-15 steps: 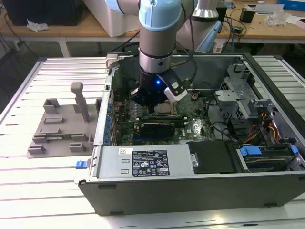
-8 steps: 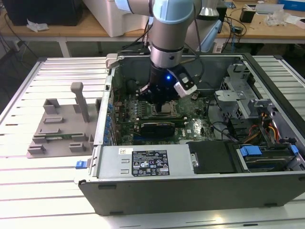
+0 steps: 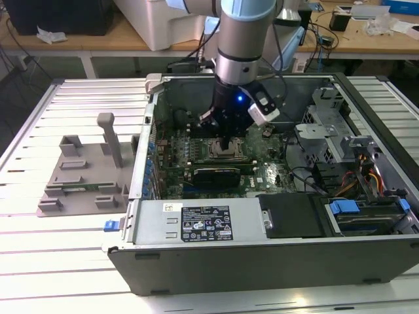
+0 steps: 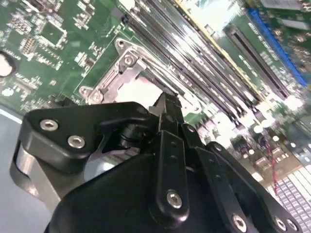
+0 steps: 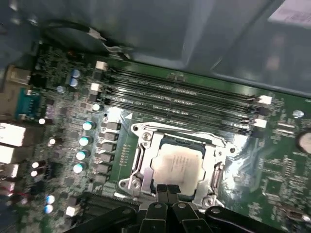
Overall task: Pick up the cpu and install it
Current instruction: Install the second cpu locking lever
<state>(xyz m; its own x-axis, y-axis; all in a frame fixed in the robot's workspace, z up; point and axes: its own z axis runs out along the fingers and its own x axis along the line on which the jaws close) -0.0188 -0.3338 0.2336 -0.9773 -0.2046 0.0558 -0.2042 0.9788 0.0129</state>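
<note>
Robot gripper [image 5: 167, 190] low over the motherboard [image 5: 272, 160] inside an open computer case [image 3: 262, 258], fingers pressed together, holding nothing, cpu [image 5: 179, 165] seated in its socket frame [image 5: 141, 160] just beneath.

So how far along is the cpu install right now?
The cpu already lies inside the socket frame on the motherboard. The end effector hovers at its edge, fingertips together, apparently not holding it. The tray sits outside the case. Whether it is fully seated is unclear.
</note>
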